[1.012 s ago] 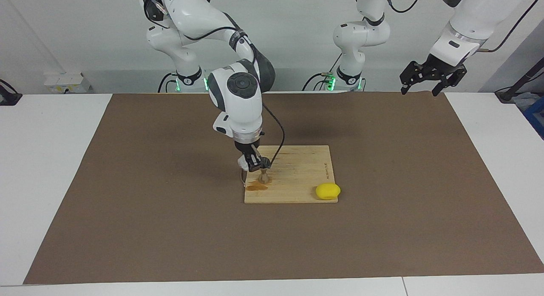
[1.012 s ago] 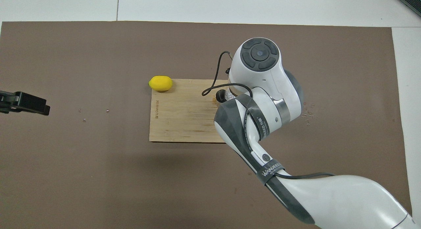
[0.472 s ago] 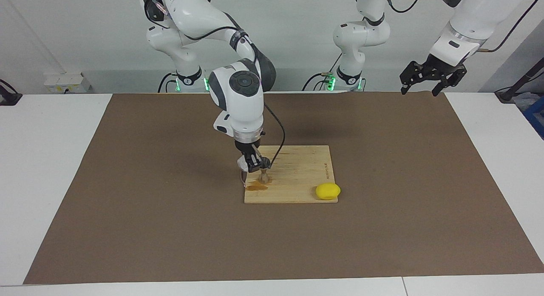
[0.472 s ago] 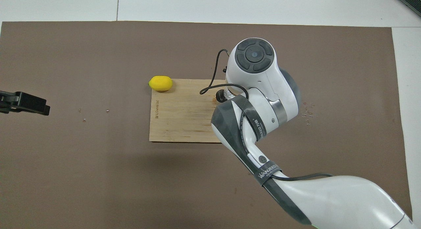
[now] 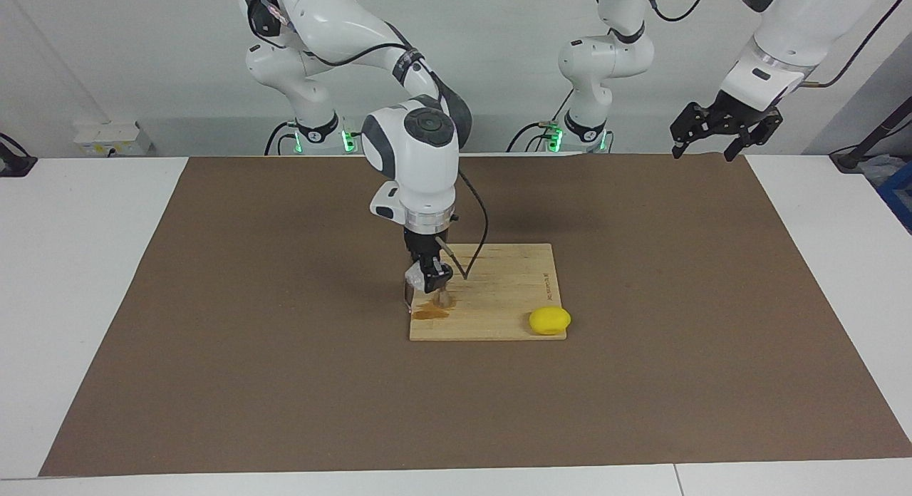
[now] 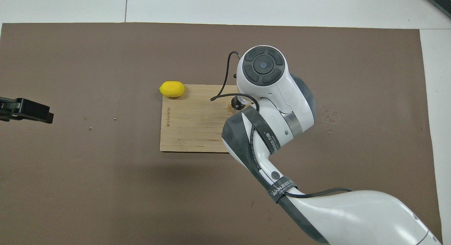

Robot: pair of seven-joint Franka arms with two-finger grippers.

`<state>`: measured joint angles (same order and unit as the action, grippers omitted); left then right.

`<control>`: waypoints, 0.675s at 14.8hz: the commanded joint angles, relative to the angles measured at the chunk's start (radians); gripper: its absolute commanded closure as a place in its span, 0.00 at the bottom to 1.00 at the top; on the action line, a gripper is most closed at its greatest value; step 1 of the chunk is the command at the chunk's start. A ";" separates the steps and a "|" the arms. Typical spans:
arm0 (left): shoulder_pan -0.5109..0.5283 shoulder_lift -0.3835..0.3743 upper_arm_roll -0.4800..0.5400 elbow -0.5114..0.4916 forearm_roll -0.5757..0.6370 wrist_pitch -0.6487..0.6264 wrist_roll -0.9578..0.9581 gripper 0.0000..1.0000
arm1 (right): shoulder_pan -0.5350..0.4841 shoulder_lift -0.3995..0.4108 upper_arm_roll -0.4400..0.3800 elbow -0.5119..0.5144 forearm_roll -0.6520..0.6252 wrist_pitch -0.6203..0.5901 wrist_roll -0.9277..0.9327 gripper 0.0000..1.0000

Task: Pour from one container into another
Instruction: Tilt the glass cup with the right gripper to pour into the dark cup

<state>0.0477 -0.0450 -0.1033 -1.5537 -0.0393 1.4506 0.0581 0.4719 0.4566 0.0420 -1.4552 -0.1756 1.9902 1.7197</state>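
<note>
Swung upright since a second ago – right pincer [image 5: 428, 282] clamped on cup [image 5: 414, 280], tilted over jigger [image 5: 442, 297] on board [image 5: 499, 296], beside brown spill [image 5: 429, 312]. Lemon [image 5: 549, 321] on board corner. Left pincer [image 5: 714, 129] waiting wide, well away from board.

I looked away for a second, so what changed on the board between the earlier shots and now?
The right arm swung its wrist more upright, toward the left arm's end of the table, with the right claw still shut on the glass cup over the jigger. The brown spill, board, lemon and waiting, open left claw stayed put.
</note>
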 commanded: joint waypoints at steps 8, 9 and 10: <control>-0.008 -0.012 0.007 -0.008 0.016 -0.013 0.009 0.00 | 0.008 0.013 0.001 -0.007 -0.088 0.030 0.040 1.00; -0.008 -0.012 0.007 -0.008 0.016 -0.013 0.009 0.00 | 0.008 0.011 0.001 -0.010 -0.090 0.030 0.040 1.00; -0.008 -0.012 0.007 -0.008 0.016 -0.012 0.009 0.00 | 0.008 0.010 0.001 -0.014 -0.091 0.030 0.040 1.00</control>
<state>0.0477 -0.0450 -0.1033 -1.5537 -0.0393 1.4505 0.0581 0.4770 0.4679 0.0420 -1.4589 -0.2320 2.0070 1.7248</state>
